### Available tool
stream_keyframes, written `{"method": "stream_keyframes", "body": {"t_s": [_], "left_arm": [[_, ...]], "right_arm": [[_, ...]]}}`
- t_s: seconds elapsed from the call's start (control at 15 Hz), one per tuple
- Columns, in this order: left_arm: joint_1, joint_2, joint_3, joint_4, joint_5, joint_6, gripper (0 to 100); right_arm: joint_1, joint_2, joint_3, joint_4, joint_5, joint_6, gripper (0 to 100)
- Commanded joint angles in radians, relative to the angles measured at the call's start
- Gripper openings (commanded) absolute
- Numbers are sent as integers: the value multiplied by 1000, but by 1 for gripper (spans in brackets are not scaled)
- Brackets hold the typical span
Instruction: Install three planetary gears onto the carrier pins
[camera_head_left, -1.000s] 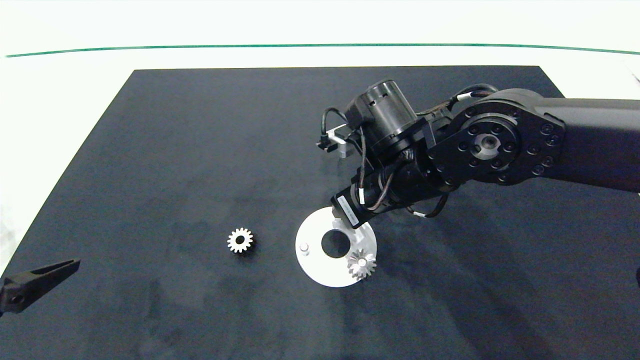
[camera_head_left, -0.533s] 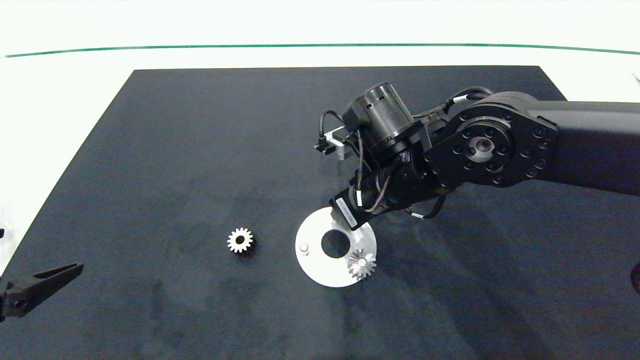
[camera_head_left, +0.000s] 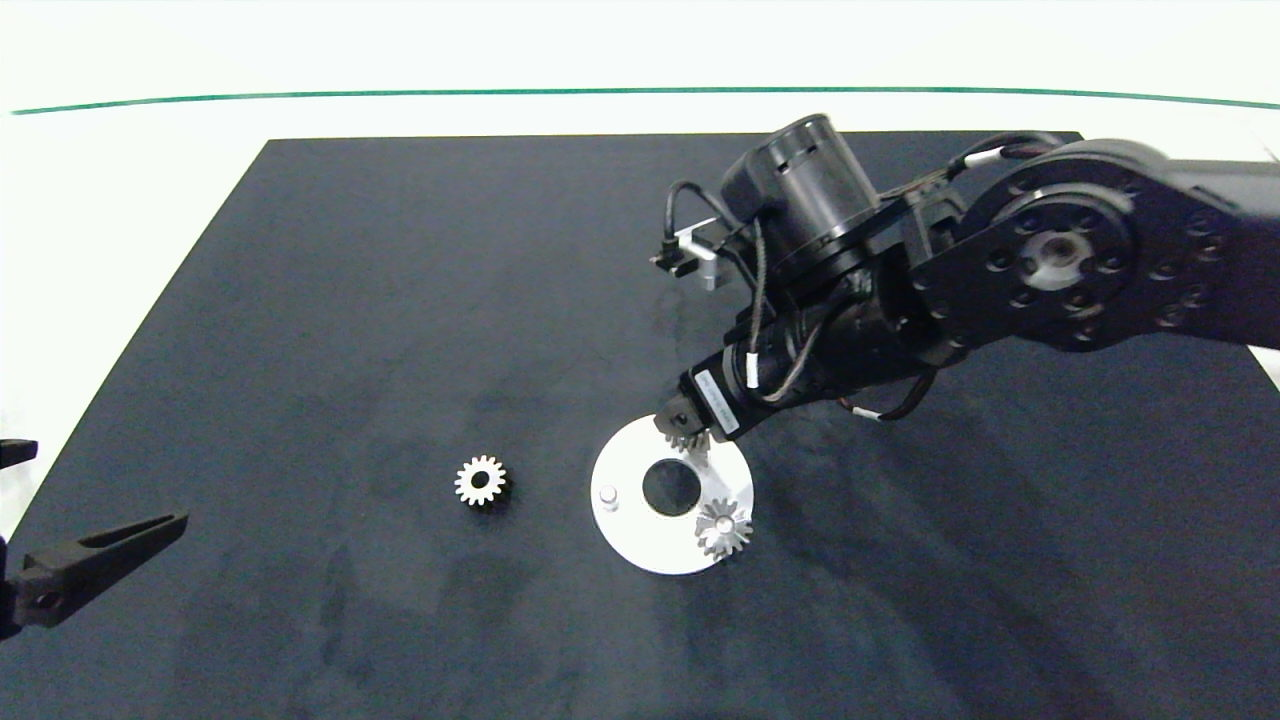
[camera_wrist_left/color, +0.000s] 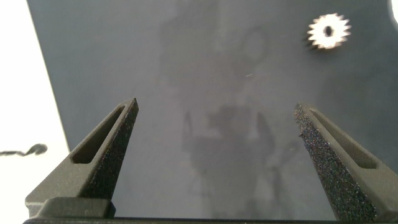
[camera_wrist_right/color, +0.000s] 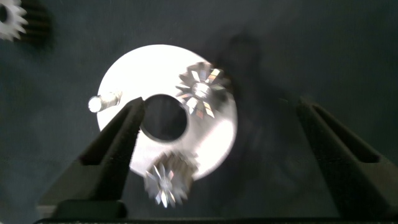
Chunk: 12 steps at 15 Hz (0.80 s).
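Note:
The white disc (camera_head_left: 640, 545) (camera_wrist_right/color: 134, 71) lies on the dark mat with its carrier pins. One planetary gear (camera_head_left: 722, 527) (camera_wrist_right/color: 202, 93) sits on the pin at the near right. A second gear (camera_head_left: 688, 438) (camera_wrist_right/color: 168, 182) sits at the far rim, right under my right gripper (camera_head_left: 688, 424) (camera_wrist_right/color: 221, 102). That gripper hovers open above the disc and holds nothing. The left pin (camera_head_left: 607, 494) (camera_wrist_right/color: 101, 102) is bare. A third gear (camera_head_left: 481, 480) (camera_wrist_left/color: 328, 31) (camera_wrist_right/color: 9, 18) lies loose on the mat to the disc's left. My left gripper (camera_head_left: 100, 560) (camera_wrist_left/color: 216, 106) is open over the mat's near left corner.
The black mat (camera_head_left: 400, 300) covers most of the white table (camera_head_left: 120, 180). A green line (camera_head_left: 300, 96) runs along the far side. The right arm's elbow and wrist (camera_head_left: 1040, 260) hang over the mat's right half.
The right arm has let go of a gear at the disc's far rim and risen. The left gripper has crept slightly to the right.

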Motion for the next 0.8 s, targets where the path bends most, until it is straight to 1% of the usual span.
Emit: {"method": "stream_keyframes", "body": {"t_s": [0.07, 0.2, 0.33, 0.4, 0.53, 0.6, 0.67, 0.8], "left_arm": [[-122, 33, 31, -45, -2, -30, 100], [-200, 67, 42, -116, -2, -104, 100], [-222, 70, 90, -211, -2, -113, 100], [-254, 73, 122, -263, 0, -118, 100], [-378, 115, 119, -271, 12, -119, 100], [-389, 153, 126, -268, 61, -118, 100], [-418, 179, 128, -266, 103, -118, 100], [-452, 231, 113, -261, 123, -113, 100]], "right_arm": [[-49, -273, 123, 6, -53, -4, 100], [-74, -439, 224, 12, -55, -1, 100], [-79, -560, 307, 12, -55, 15, 100], [-100, -649, 376, 13, -55, 18, 100], [-131, -735, 478, 13, -55, 21, 100], [-132, -785, 525, 13, -55, 31, 100], [-138, -836, 565, 13, -55, 48, 100], [-145, -916, 625, 12, -55, 53, 100]]}}
